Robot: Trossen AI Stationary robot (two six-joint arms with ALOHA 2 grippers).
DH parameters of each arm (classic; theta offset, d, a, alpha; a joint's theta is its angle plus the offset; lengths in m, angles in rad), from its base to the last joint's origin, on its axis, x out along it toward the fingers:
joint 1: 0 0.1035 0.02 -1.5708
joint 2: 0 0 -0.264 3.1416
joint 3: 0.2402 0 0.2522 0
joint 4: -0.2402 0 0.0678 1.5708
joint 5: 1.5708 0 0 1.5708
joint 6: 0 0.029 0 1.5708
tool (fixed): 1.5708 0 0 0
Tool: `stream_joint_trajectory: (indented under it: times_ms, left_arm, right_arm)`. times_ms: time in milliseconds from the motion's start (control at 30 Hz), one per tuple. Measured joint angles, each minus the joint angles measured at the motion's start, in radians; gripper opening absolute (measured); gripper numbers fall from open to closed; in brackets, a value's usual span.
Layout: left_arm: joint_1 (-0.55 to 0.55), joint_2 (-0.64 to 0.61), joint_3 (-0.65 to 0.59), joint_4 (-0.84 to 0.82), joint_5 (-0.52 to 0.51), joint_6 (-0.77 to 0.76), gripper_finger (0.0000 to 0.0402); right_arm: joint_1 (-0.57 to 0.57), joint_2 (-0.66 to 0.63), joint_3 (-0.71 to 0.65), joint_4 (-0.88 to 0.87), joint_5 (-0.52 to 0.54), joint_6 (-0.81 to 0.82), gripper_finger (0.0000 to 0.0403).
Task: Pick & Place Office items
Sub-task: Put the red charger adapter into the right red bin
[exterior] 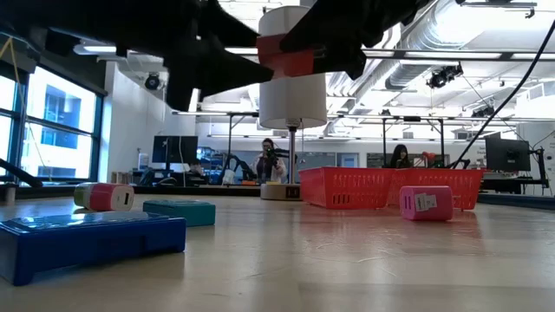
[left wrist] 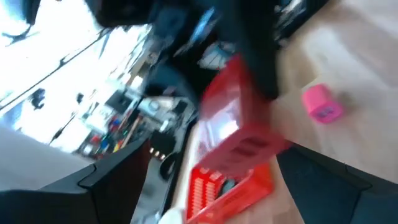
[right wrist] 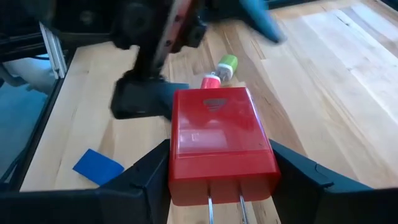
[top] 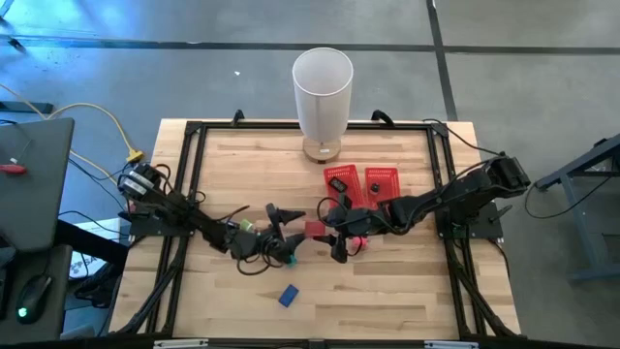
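Note:
A red box-shaped piece (top: pixel 317 229) with two metal prongs hangs above the table's middle, and my right gripper (top: pixel 334 231) is shut on it. The piece fills the right wrist view (right wrist: pixel 221 140) and shows high up in the low view (exterior: pixel 286 54). My left gripper (top: pixel 294 233) is open, just left of the red piece and facing it, and touches nothing. On the table lie a pink piece (top: pixel 356 242), a teal piece (exterior: pixel 179 212), a blue piece (top: pixel 288 296) and another pink piece with a green one beside it. My right gripper pinches the red piece by its two long sides (right wrist: pixel 177 163) between the two fingers (right wrist: pixel 146 171). The fingers come slanting down from the table's right and lie along the piece. The prong end (right wrist: pixel 224 208) points back toward the wrist. The piece is tilted and clear of the table.
Two red mesh baskets stand just beyond the grippers, toward the far right. The tall white cylinder (top: pixel 322 92) stands at the far edge. Bare wood lies near the front edge around the blue piece. People sit in the room behind.

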Motion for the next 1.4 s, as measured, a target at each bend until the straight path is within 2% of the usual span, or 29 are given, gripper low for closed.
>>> stream_joint_trajectory:
  times_ms: [100, 267, 367, 567, 767, 933, 1400]
  left_arm:
    - [0.003, 0.000, 0.000, -0.002, -0.023, -0.066, 0.0342]
    - [0.000, 0.000, 0.000, -0.003, -0.015, -0.199, 0.0342]
    - [-0.001, 0.000, 0.000, -0.003, 0.012, -0.226, 0.0342]
    - [0.014, 0.000, 0.000, -0.002, 0.025, -0.213, 0.0342]
    - [0.015, 0.000, 0.000, -0.003, 0.115, -0.101, 0.0342]
    - [0.004, 0.000, 0.000, -0.004, 0.119, -0.064, 0.0339]
    - [0.022, 0.000, 0.000, -0.002, 0.111, -0.076, 0.0265]
  right_arm:
    - [0.000, 0.000, 0.000, 0.001, 0.001, 0.000, 0.0202]
    - [-0.001, 0.000, 0.000, 0.003, 0.002, -0.001, 0.0200]
    - [-0.001, 0.000, 0.000, 0.003, 0.002, -0.003, 0.0200]
    - [-0.005, 0.000, 0.000, 0.000, 0.003, -0.003, 0.0202]
    - [-0.021, 0.000, 0.000, 0.000, -0.003, 0.021, 0.0201]
    - [-0.027, 0.000, 0.000, 0.000, -0.027, 0.026, 0.0202]
    - [-0.027, 0.000, -0.001, 0.006, -0.049, 0.065, 0.0202]
